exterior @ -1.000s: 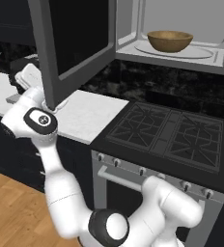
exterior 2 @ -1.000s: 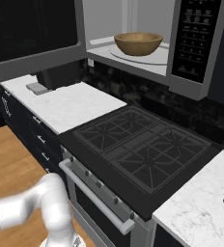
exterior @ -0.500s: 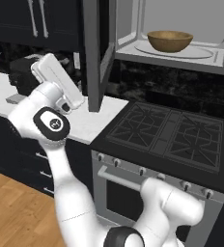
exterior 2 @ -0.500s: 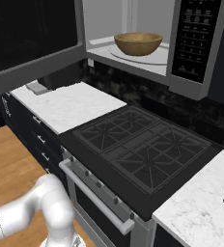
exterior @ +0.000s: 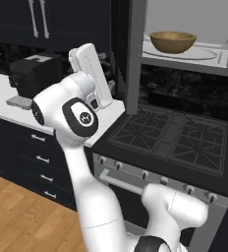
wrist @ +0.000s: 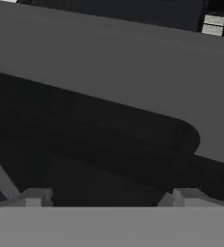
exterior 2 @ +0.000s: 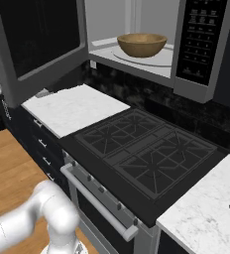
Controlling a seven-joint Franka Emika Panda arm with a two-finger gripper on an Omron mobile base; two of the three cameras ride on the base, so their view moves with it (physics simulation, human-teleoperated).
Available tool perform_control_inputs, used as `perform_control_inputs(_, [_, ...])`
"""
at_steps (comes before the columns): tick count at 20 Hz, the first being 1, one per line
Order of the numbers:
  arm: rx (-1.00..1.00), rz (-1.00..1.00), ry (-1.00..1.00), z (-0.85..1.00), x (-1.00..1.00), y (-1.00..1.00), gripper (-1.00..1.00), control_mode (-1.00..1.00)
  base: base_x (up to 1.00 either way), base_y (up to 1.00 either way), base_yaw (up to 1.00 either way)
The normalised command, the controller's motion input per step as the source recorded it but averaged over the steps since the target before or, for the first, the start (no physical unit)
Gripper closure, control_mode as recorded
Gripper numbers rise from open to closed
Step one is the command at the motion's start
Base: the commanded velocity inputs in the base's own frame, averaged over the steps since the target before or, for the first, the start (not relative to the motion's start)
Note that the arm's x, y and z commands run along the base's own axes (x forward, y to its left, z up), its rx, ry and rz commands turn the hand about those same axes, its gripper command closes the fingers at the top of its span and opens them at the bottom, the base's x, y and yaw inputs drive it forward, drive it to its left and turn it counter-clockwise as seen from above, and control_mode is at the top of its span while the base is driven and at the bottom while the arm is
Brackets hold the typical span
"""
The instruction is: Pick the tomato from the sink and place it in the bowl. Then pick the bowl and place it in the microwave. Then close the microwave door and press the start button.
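A: Claw [wrist: 104, 195]?
B: Spread wide, gripping nothing. Two finger tips [wrist: 34, 197] well apart, hard up against the grey frame and dark glass of the microwave door [wrist: 109, 87]. Touching or just short of it: cannot tell.

A: Door itself?
B: Partly swung out from the microwave [exterior 2: 151, 39], edge-on in the left base view [exterior: 134, 54], a broad dark panel to the left of the cavity in the right base view [exterior 2: 40, 37].

A: Inside the microwave?
B: Bowl [exterior 2: 142, 44] upright on the round glass turntable [exterior 2: 161, 57], roughly centred in the light grey cavity. Same bowl [exterior: 173, 41] in the left base view. Contents hidden by the rim; tomato not made out.

A: Around the microwave?
B: Black stove [exterior 2: 146, 154] directly below. White marble counter [exterior 2: 72, 106] below and to its left. Black coffee machine farther left along that counter.
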Motion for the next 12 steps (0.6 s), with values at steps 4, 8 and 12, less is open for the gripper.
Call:
perform_control_inputs(4, [0.23, 0.00, -0.14, 0.00, 0.01, -0.78, -1.00, -1.00, 0.00, 0.00, 0.00])
perform_control_inputs(8, [0.18, -0.03, -0.11, 0.00, 0.15, -0.74, -1.00, -1.00, 0.00, 0.00, 0.00])
perform_control_inputs(12, [0.14, -0.05, -0.10, 0.00, 0.24, -0.72, -1.00, -1.00, 0.00, 0.00, 0.00])
